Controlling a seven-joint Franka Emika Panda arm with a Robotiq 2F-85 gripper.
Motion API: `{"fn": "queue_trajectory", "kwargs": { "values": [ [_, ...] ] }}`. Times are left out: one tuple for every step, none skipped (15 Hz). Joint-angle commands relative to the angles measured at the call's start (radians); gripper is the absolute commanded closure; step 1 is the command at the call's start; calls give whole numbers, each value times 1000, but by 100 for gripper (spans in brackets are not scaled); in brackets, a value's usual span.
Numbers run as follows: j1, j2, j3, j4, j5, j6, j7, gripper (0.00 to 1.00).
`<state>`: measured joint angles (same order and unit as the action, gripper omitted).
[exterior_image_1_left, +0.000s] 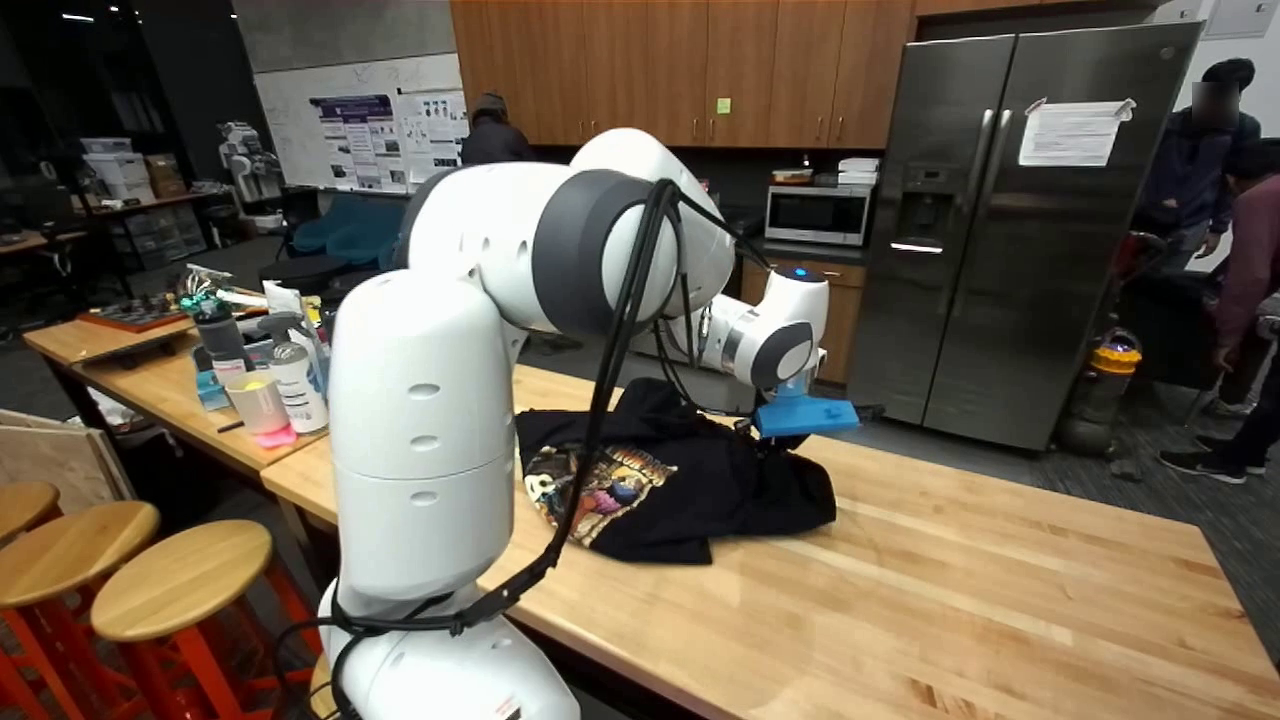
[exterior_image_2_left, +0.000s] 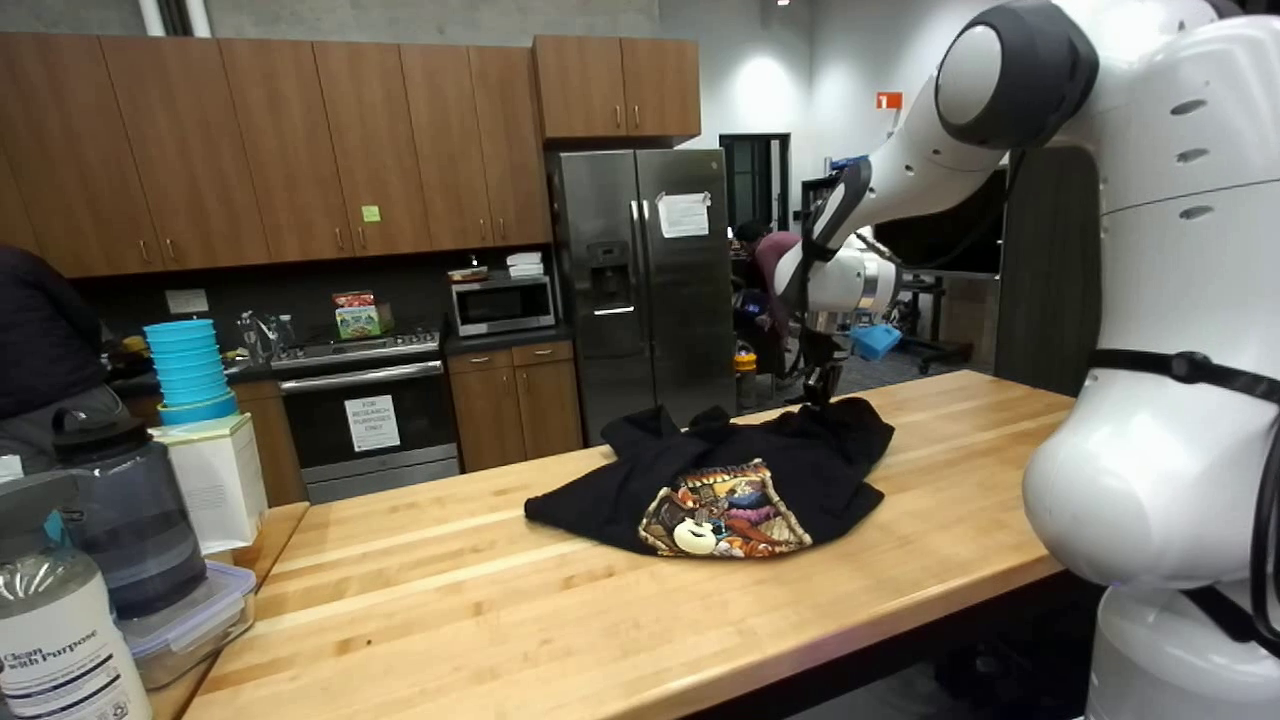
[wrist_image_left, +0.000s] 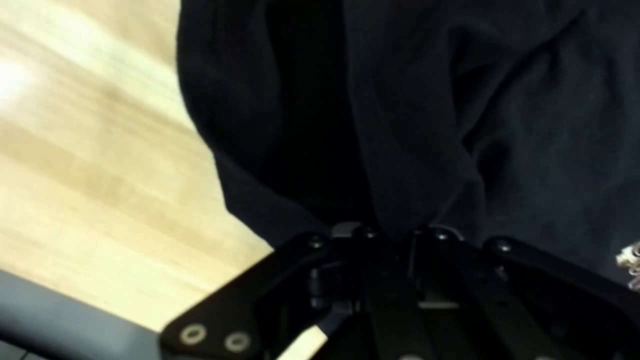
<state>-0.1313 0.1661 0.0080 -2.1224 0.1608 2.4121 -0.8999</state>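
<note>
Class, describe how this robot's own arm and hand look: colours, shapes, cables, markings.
The arm is glossy white, with rounded segments, dark grey joint sections and small oval recesses. Black cables run along it, held by black straps; a blue light glows near its wrist. The hand is black and angular, with silvery bolts; a blue block-shaped piece is beside it.

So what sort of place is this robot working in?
It looks like a kitchen area, probably in a research lab: there's a two-door fridge, an oven, and a sign on the oven door reading "For research purposes only".
</note>
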Motion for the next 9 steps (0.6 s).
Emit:
{"fn": "queue_trajectory", "kwargs": {
  "values": [
    [20, -109, 39, -61, 69, 18, -147, 100],
    [34, -132, 49, -70, 88, 21, -184, 100],
    [50, -154, 59, -80, 114, 27, -230, 99],
    [69, -178, 68, -90, 140, 29, -271, 99],
    [89, -209, 75, -106, 167, 32, -311, 99],
    [111, -242, 79, -122, 194, 31, -353, 99],
    [139, -276, 85, -138, 212, 35, -382, 99],
    [167, -312, 89, -155, 226, 36, -411, 99],
    [195, -338, 92, -162, 237, 38, -437, 99]
  ]
}}
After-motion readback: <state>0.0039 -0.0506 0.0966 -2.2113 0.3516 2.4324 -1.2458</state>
